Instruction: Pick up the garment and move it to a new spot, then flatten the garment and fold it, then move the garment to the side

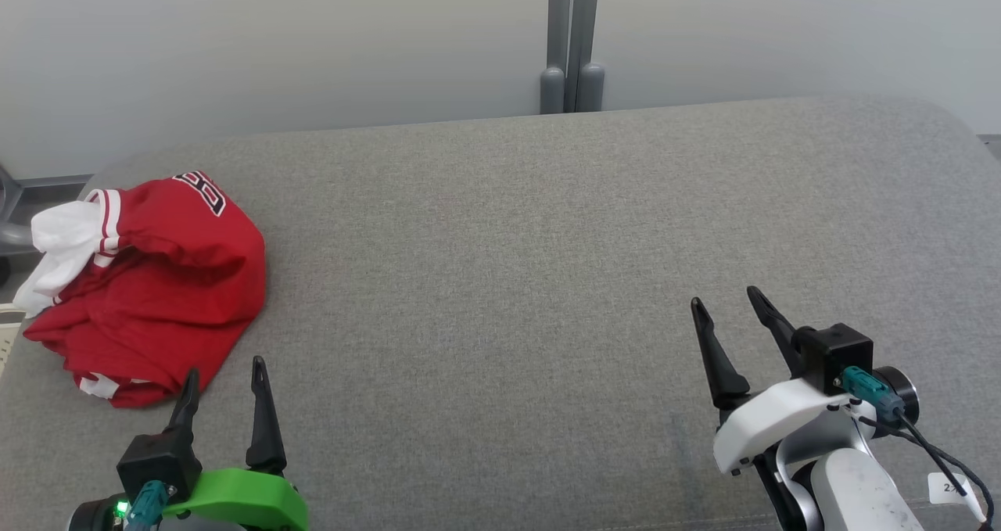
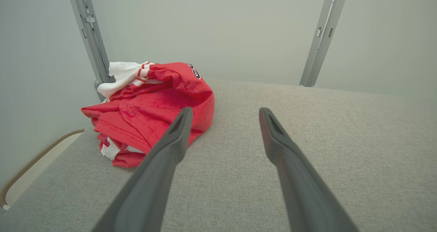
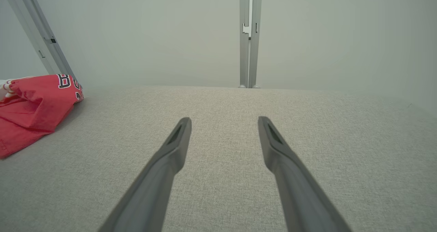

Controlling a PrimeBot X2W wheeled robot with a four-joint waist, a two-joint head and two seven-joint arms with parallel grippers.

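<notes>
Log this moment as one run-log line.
stage: pick not begun | garment: crumpled, left end of surface | left gripper: open, near garment | right gripper: open, empty, over surface

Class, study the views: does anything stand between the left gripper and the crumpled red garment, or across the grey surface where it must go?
Nothing visible does. The open left gripper sits right beside the red garment, no object between them. The grey surface from there toward the open right gripper carries nothing else.
</notes>
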